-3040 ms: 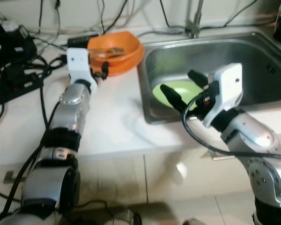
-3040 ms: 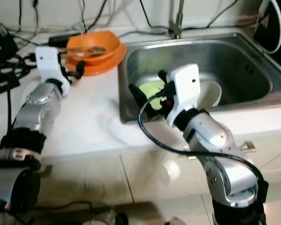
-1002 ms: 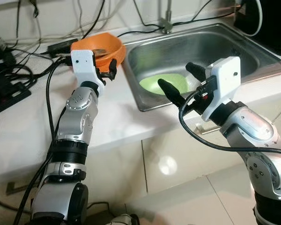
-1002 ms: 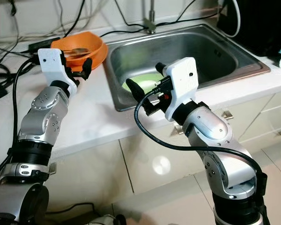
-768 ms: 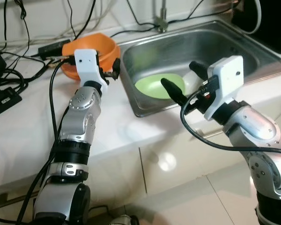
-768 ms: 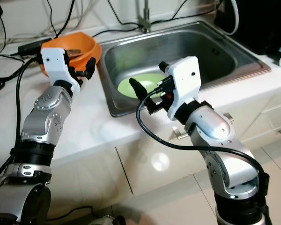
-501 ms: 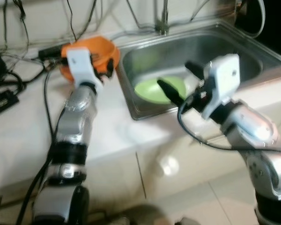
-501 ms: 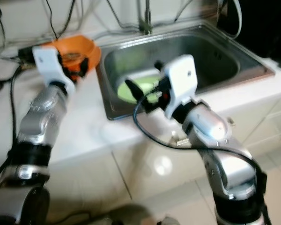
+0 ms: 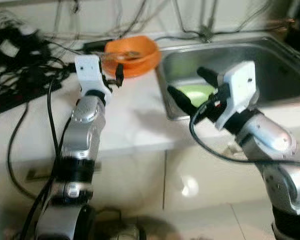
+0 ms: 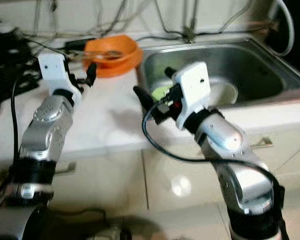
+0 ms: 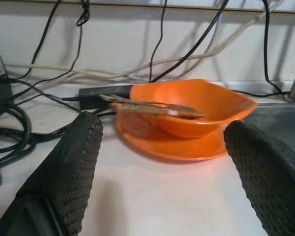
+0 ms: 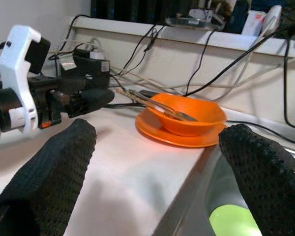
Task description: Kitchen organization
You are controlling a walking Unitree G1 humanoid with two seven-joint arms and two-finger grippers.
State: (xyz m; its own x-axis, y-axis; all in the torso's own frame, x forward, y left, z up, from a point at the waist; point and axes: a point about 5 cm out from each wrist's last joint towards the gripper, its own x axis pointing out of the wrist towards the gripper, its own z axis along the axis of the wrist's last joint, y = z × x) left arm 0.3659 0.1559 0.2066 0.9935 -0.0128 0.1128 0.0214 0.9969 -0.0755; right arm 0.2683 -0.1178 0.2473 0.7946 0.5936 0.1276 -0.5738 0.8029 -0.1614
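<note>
While both fingers spread empty, orange bowl (image 11: 187, 112) near sink (image 9: 270, 75) edge, bare counter (image 11: 152, 196) between.

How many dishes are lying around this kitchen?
4, though more may be hidden: an orange bowl on an orange plate on the counter left of the sink, and inside it a green plate and a white bowl.

Left pincer (image 9: 109, 74) hovers open near orange bowl (image 9: 131, 51); right pincer (image 9: 188, 89) open over sink (image 9: 285, 70).
</note>
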